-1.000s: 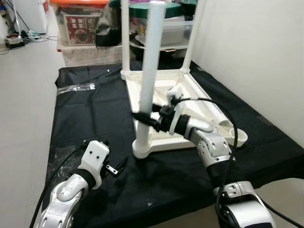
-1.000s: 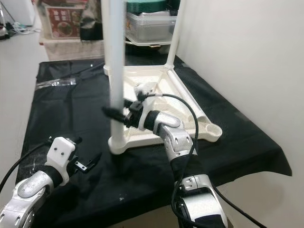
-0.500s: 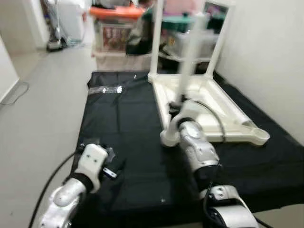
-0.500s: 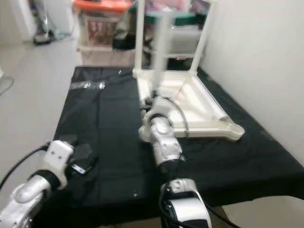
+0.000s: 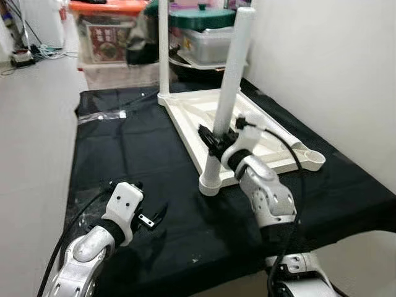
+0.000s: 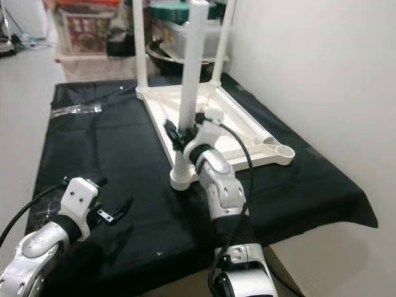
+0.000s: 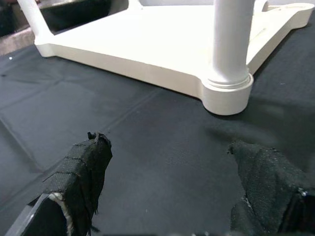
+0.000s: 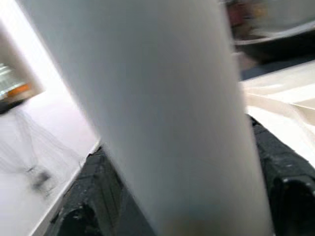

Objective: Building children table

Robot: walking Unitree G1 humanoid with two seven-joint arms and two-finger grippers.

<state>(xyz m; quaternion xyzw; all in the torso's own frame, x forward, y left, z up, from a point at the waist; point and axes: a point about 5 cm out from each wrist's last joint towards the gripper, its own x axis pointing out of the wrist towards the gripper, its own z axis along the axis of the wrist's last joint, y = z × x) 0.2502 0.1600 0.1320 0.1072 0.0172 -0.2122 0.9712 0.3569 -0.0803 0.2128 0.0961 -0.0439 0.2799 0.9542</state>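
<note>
1. Right end effector (image 5: 209, 140) is clamped on the near white leg (image 5: 225, 99), low down, just above the leg's socket; a black finger shows on each side of the leg in the right wrist view.
2. Near leg stands upright in the near corner socket (image 5: 209, 183) of the upturned white tabletop (image 5: 199, 117).
3. Tabletop lies upside down on a black cloth (image 5: 130, 154) spread over a table (image 5: 34, 124), at the middle-right of the cloth and close to the white wall (image 5: 322, 68) on the right.
4. Second leg (image 5: 163, 46) stands upright at the far left corner of the tabletop; a third leg (image 6: 224, 40) stands at the far right corner.
5. Right corner socket (image 5: 313, 161) of the tabletop holds no leg.
6. Left end effector (image 5: 154, 218) hovers low over the near-left part of the cloth, fingers spread wide apart and gripping nothing; well apart from the tabletop.
7. Left wrist view: both padded fingertips (image 7: 83, 169) apart over the cloth, the near leg's socket just beyond them.
8. Far end of the cloth: clear storage bins, one with an orange lid (image 5: 102, 7), and a dark green lid (image 5: 201, 17) on a box behind the legs.
9. Strip of clear tape (image 5: 102, 116) lies on the far-left part of the cloth.
</note>
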